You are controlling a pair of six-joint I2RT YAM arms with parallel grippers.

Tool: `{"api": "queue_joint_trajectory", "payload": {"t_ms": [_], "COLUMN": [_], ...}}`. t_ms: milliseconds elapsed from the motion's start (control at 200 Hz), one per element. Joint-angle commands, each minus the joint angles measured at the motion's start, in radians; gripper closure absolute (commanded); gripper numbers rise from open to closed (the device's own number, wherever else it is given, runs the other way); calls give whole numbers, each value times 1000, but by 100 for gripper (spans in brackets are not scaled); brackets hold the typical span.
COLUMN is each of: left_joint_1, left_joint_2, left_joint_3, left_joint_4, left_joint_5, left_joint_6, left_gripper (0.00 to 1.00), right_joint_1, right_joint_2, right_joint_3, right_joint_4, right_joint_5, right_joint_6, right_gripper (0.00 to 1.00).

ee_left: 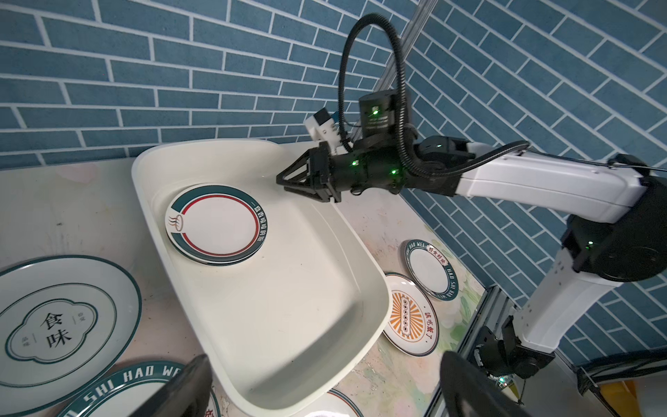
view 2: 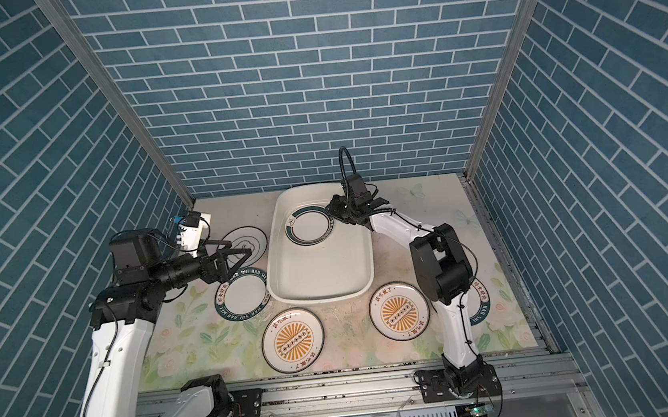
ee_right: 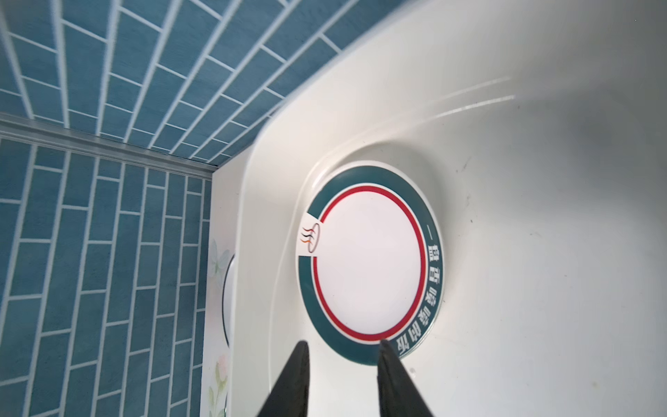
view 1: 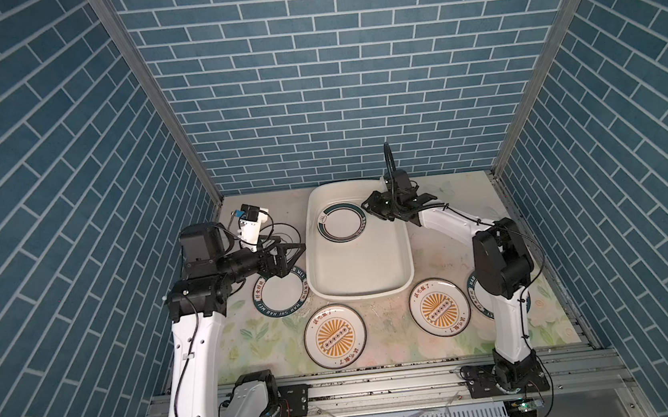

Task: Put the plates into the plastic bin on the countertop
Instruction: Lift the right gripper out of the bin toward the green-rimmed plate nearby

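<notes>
The white plastic bin (view 1: 409, 252) (ee_left: 144, 202) stands at the back of the floral countertop (view 1: 443, 228). A green-rimmed plate with a red ring (view 1: 342, 223) (ee_right: 368, 260) lies flat at the bin's far end. My right gripper (view 1: 365, 205) (ee_right: 343, 352) hovers at that plate's edge, open a little, holding nothing. My left gripper (view 1: 293, 259) (ee_left: 325, 393) is wide open and empty, left of the bin above a black-ringed plate (view 1: 284, 233) and a green lettered plate (view 1: 282, 294). Two orange sunburst plates (view 1: 335, 337) (view 1: 439, 307) lie in front of the bin.
Another green lettered plate (view 1: 475, 292) is half hidden behind my right arm's elbow (view 1: 500, 256). Blue brick walls close in the back and both sides. An aluminium rail (view 1: 382, 384) runs along the countertop's front edge.
</notes>
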Motion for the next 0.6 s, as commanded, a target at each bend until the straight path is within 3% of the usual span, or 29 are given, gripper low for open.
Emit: {"api": "queue_joint_trajectory", "payload": {"t_ms": [0, 315, 435, 595], "left_joint_1": [11, 16, 16, 16], "left_joint_2": [-12, -5, -1, -1], "left_joint_3": [1, 10, 9, 3], "left_joint_4": [-1, -28, -27, -27], "left_joint_5": [-46, 4, 11, 41], "left_joint_6": [2, 33, 29, 35], "left_gripper": [0, 0, 1, 0], "right_joint_1": [-1, -6, -24, -102], "right_joint_2": [-145, -557, -717, -902], "right_joint_3": [-29, -326, -481, -673], "right_joint_4": [-78, -228, -245, -270], "right_joint_5": [51, 285, 368, 385], "right_joint_6": [-117, -267, -250, -180], "right_gripper": [67, 64, 58, 50]}}
